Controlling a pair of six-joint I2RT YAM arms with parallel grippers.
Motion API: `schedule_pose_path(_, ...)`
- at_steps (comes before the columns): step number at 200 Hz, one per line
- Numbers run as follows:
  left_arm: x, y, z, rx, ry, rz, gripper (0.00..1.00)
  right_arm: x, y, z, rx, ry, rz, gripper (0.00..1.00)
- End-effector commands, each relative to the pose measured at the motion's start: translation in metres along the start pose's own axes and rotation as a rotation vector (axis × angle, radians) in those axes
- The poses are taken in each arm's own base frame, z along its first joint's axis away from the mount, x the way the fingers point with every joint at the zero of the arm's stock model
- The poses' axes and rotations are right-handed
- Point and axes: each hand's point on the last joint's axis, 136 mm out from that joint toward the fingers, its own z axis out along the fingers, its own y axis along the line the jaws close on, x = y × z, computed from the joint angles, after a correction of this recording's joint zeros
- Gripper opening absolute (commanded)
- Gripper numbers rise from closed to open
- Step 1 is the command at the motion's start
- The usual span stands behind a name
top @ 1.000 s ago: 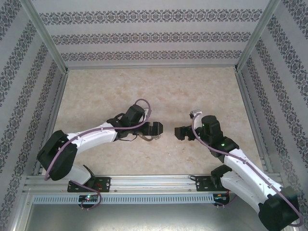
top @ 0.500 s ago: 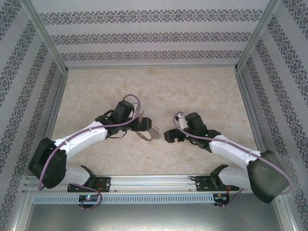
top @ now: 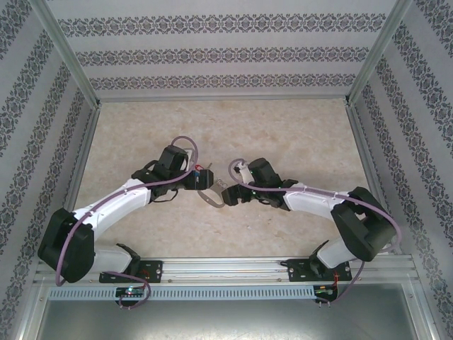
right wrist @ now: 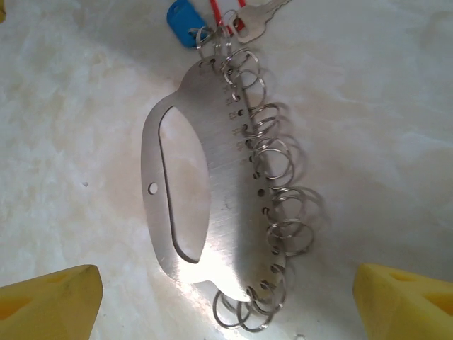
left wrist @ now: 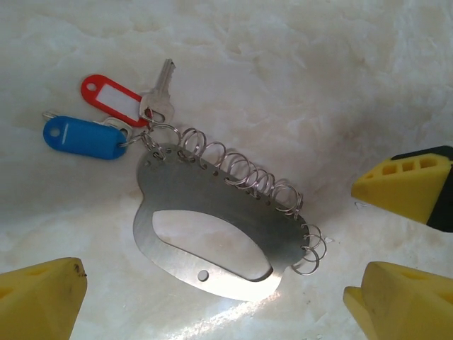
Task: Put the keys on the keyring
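The keyring (left wrist: 212,234) is a flat grey metal oval plate with a slot and a row of small split rings along one edge, lying on the table. At one end of it lie the keys: a silver key (left wrist: 159,95) with a red tag (left wrist: 110,99), and a blue tag (left wrist: 81,137). My left gripper (left wrist: 216,287) hangs open over the plate, its yellow fingers (left wrist: 39,297) on either side. My right gripper (right wrist: 226,297) is open over the same plate (right wrist: 219,205) from the other side. From above, both grippers (top: 202,180) (top: 230,193) meet at the keyring (top: 211,200).
A yellow finger (left wrist: 410,188) of the right gripper shows beside the plate in the left wrist view. Patterned walls and metal frame posts (top: 78,78) enclose the pale marble table (top: 283,134), with open surface toward the back.
Both arms have moved to the left, and the grippers now stand close together over the keyring. The right jaws have narrowed slightly.
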Motion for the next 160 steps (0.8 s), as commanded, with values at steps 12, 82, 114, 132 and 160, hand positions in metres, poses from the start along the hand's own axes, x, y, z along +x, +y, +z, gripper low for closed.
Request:
schedule_pose_path(12,0.002,0.015,-0.004,-0.026,-0.021,0.005,1.0,-0.011,0.008,0.009,-0.033,-0.017,-0.015,0.85)
schedule_pose_path(82,-0.001,0.019,-0.01,-0.002,-0.05,-0.037,1.0,-0.019,0.009,0.022,-0.022,-0.001,-0.046,0.8)
schedule_pose_path(114,0.001,0.026,-0.013,-0.006,-0.055,-0.058,1.0,-0.018,0.01,0.028,-0.025,0.01,-0.059,0.79)
schedule_pose_path(132,0.0,0.029,-0.016,-0.003,-0.062,-0.074,1.0,-0.017,0.011,0.031,-0.026,0.021,-0.07,0.76)
schedule_pose_path(160,0.002,0.035,-0.018,0.001,-0.063,-0.101,0.98,-0.018,0.011,0.034,-0.015,0.033,-0.09,0.69)
